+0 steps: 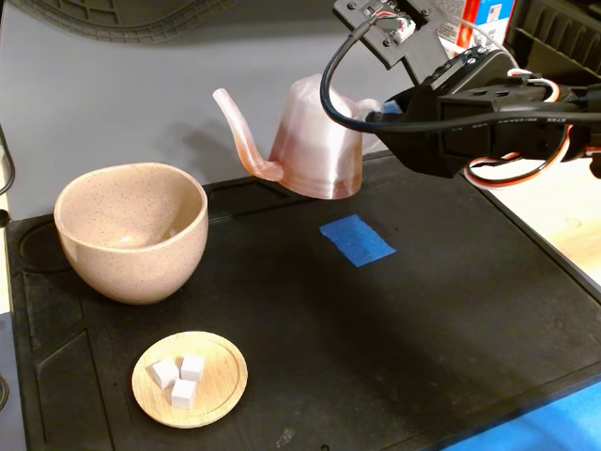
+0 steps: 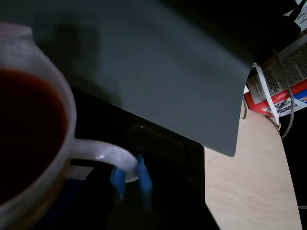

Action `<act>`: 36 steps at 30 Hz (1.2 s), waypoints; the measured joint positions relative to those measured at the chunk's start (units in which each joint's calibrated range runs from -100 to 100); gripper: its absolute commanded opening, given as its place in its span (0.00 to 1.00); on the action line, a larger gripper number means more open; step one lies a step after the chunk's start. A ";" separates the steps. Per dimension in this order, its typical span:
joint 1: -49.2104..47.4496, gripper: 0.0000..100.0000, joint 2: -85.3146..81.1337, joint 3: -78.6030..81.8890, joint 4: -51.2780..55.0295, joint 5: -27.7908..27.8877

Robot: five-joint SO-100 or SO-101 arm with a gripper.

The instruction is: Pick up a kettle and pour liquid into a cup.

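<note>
The translucent pinkish-white kettle (image 1: 315, 141) hangs in the air above the back of the black mat (image 1: 423, 329). Its thin spout points left toward the cup. My gripper (image 1: 381, 111) is shut on its small loop handle (image 2: 103, 152) from the right. In the wrist view my blue fingertips (image 2: 144, 179) pinch that handle, and dark reddish-brown liquid (image 2: 24, 129) fills the open kettle (image 2: 57, 96). The beige-pink speckled cup (image 1: 131, 230) stands upright at the mat's left, below and left of the spout tip. I cannot tell if anything is in it.
A round wooden dish (image 1: 230, 362) with three white cubes lies in front of the cup. A blue tape patch (image 1: 357, 240) marks the mat under the kettle. A red box (image 2: 283, 91) and cables sit on the light wooden table (image 2: 249, 191) beyond the mat.
</note>
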 measured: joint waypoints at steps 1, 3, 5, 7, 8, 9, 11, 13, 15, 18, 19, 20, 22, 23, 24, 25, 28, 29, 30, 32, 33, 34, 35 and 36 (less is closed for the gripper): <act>0.00 0.01 0.00 0.00 0.00 0.00; -0.08 0.01 0.09 -0.68 0.00 0.05; -0.45 0.01 0.09 -2.34 0.00 0.05; -0.68 0.01 0.09 -2.43 0.00 0.05; -0.98 0.01 0.09 -3.02 0.00 0.05; -1.74 0.01 0.09 -3.41 0.00 0.05; -2.42 0.01 0.09 -3.41 0.00 0.05; -2.57 0.01 0.09 -3.41 0.00 2.41; -2.80 0.01 0.09 -3.41 0.00 2.83; -2.72 0.01 0.09 -3.41 0.00 2.83; -2.72 0.01 0.09 -3.41 0.00 2.83; -2.72 0.01 0.09 -3.41 0.00 2.83; -2.72 0.01 0.09 -3.41 0.00 5.66; -2.72 0.01 0.09 -3.41 0.00 6.13; -2.72 0.01 0.09 -3.80 0.00 7.33; -2.72 0.01 0.09 -4.58 0.00 8.17; -2.72 0.01 0.43 -9.44 5.34 9.01; -2.95 0.01 1.54 -13.73 6.48 9.01; -3.78 0.01 2.83 -17.33 6.83 9.01; -5.59 0.01 5.57 -20.45 6.91 10.32; -5.74 0.01 6.08 -21.42 7.53 11.84; -5.74 0.01 6.16 -22.78 9.89 12.31; -5.67 0.01 6.16 -23.86 10.77 12.94; -5.74 0.01 6.25 -23.95 10.77 14.41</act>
